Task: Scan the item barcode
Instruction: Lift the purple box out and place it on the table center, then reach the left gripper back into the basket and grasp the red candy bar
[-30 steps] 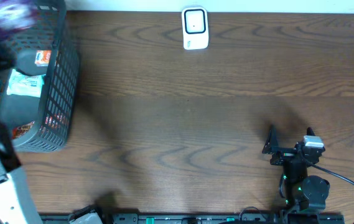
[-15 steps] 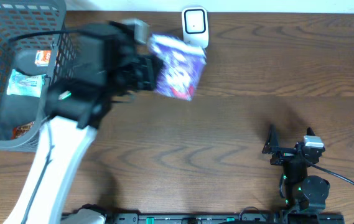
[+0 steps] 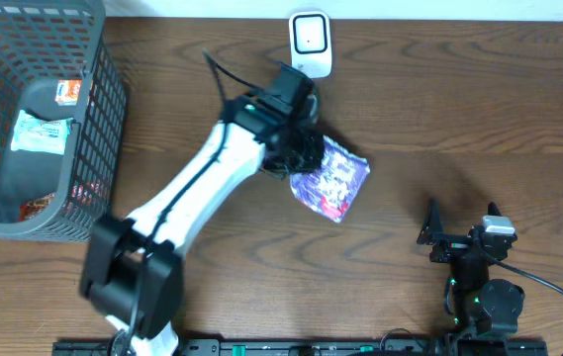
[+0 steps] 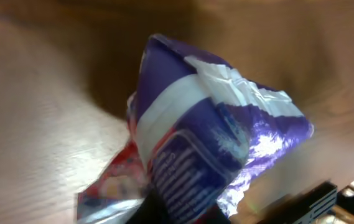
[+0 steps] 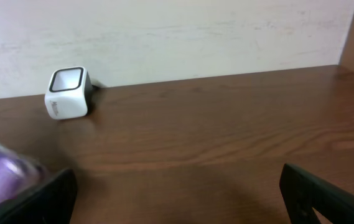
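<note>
Now left claw holds packet (purple).

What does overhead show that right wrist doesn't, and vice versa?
Only overhead: the mesh basket with packets inside, and the left arm reaching to the purple packet. Only right wrist: more than a strip of the pale wall behind the scanner. Both: the scanner, the wooden table, the open right gripper, and the purple packet, though right wrist catches only a blurred edge of it.
</note>
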Motion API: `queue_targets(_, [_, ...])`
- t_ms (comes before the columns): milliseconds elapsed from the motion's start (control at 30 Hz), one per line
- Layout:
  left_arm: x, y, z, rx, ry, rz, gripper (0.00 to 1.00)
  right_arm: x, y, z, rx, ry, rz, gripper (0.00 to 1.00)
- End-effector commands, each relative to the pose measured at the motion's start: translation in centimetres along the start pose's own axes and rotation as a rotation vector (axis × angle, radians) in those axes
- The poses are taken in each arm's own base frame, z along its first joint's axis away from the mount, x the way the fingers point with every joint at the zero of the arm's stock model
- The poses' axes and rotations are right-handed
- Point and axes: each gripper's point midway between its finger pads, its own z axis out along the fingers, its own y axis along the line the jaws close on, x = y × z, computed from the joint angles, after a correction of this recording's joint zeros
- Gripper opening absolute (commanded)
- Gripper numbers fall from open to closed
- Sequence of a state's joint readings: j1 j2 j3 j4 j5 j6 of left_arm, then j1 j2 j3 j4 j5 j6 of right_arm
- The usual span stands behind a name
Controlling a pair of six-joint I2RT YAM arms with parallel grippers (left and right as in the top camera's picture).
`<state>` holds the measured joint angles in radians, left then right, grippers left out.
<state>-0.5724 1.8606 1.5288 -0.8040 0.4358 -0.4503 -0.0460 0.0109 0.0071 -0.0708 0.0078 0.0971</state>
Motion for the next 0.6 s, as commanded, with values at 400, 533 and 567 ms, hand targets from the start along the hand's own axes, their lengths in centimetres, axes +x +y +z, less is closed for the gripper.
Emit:
queue_targets(400, [-4.4, -3.2, -8.7, 0.164, -0.205, 0.096, 0.82, 0.1, 0.2, 0.0, -0.007, 0.001, -0.009, 0.99])
queue_targets(533, [-6.8, -2.6, -18.0, 0.188, -0.449, 0.159, 0.82, 0.1, 0.2, 0.0, -0.007, 0.001, -0.009, 0.99])
queue_targets(567, [-7.2, -2.2, -20.4, 0.186, -0.517, 0.178, 0.88, 0.1, 0.2, 0.0, -0.007, 0.001, -0.009, 0.99])
